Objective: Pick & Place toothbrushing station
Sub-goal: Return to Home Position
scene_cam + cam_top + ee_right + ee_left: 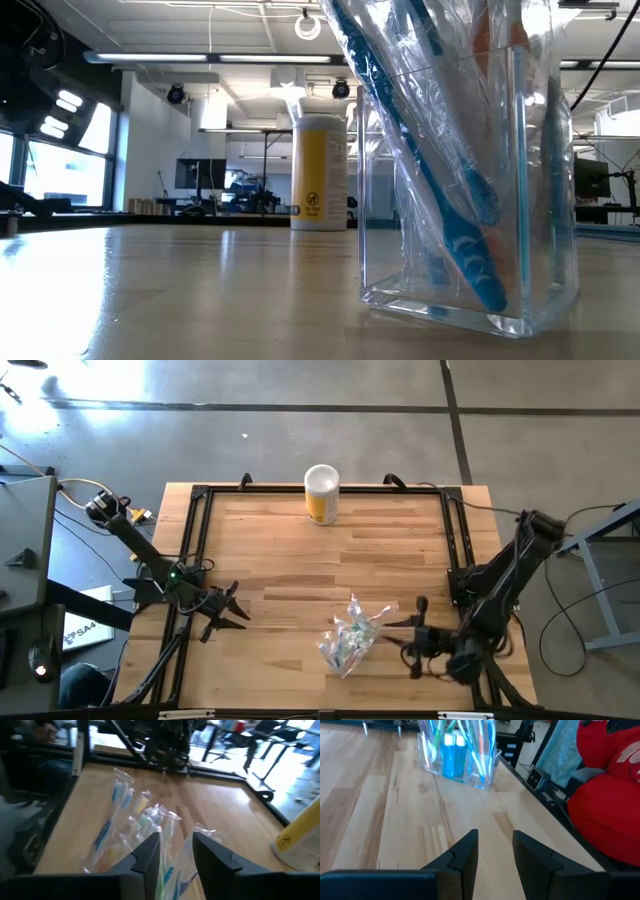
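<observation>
1. Though hard to count through the wrap (159,815), filed as all but done: brushes (445,200) and tubes (453,755) gathered, upright or leaning, in the organizer (385,260), which stands in the right half of the table (300,560), between the two grippers and nearer the right one; found loose on the wood: nothing
2. Left to do, by judgement: parking both arms only; no further pick evident
3. Left gripper (238,608): low over the table's left side, well apart from the organizer; fingers parted by a narrow gap, with nothing between them
4. Right gripper (412,635): near the organizer, on its right; fingers spread, with nothing between them
5. Organizer: clear rigid plastic, rectangular, with a thick flat base and glossy walls
6. Brushes: slim pastel handles in blue, green and orange, rising well above the organizer's rim
7. Wrap: clear thin film around the brushes, crinkled, creased and glinting
8. Tubes: small, teal, white-capped, standing inside among the brushes
9. Table: pale wood planks, smooth, with a black frame along the edges
10. Bottle (321,493): yellow-and-white cylinder, upright at the far edge, well apart from all else; judged no part of the job
</observation>
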You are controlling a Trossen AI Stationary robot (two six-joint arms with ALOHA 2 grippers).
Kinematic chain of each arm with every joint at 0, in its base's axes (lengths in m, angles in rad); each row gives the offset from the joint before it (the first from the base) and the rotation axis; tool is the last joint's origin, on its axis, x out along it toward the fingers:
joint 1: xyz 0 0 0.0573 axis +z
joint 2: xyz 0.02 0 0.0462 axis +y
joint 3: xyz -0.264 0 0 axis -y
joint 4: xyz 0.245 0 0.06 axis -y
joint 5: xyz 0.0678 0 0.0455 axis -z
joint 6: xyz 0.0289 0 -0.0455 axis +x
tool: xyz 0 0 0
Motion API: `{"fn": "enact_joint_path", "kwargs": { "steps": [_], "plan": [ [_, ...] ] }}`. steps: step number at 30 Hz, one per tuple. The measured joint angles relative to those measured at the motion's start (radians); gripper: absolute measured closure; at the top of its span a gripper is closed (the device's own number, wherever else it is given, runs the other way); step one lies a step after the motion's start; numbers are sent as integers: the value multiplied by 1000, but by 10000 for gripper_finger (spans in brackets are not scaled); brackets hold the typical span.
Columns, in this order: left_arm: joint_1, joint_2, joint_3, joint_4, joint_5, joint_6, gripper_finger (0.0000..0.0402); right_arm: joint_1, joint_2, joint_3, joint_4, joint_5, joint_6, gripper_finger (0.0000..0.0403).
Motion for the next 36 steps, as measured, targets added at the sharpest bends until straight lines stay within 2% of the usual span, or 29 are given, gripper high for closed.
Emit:
{"fn": "enact_joint_path", "kwargs": {
  "steps": [6,11,15,21,27,32,36],
  "plan": [
    [0,-235,0,-194,-3,37,284,-39,-205,0,-221,-187,-33,342],
    [0,-424,5,-320,2,106,284,-78,-360,-6,-362,-244,-16,393],
    [0,-534,31,-392,26,185,284,-84,-501,-103,-258,-306,-102,396],
    [0,-625,64,-513,20,210,284,-134,-774,-370,42,-457,-239,399],
    [0,-623,81,-573,-93,212,284,-227,-1024,-611,243,-613,-305,399],
    [0,-622,81,-574,-110,213,284,-331,-1162,-724,292,-772,-334,399],
    [0,-622,81,-574,-110,213,284,-419,-1226,-782,296,-812,-336,399]
  ]
}}
